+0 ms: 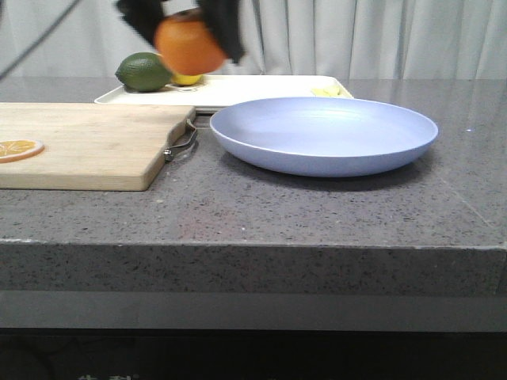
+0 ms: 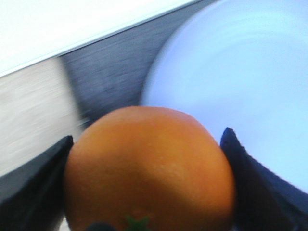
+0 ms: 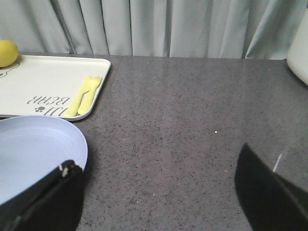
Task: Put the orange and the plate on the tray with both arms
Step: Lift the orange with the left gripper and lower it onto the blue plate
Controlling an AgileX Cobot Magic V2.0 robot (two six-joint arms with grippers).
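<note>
My left gripper [image 1: 188, 28] is shut on the orange [image 1: 188, 46] and holds it in the air above the counter, left of centre, over the near edge of the cream tray [image 1: 261, 85]. In the left wrist view the orange [image 2: 149, 168] fills the space between both black fingers [image 2: 33, 183], stem spot toward the camera. The lavender-blue plate [image 1: 323, 133] lies on the counter in front of the tray and also shows in the left wrist view [image 2: 240, 91]. My right gripper [image 3: 156, 192] is open and empty over bare counter, just right of the plate's rim [image 3: 33, 154]. It is out of the front view.
A wooden cutting board [image 1: 87, 142] with a dried orange slice [image 1: 17, 148] lies at the left. On the tray are a green avocado [image 1: 143, 72], a yellow lemon [image 3: 7, 52] and a yellow fork and spoon [image 3: 83, 96]. A white object [image 3: 299, 48] stands at the far right.
</note>
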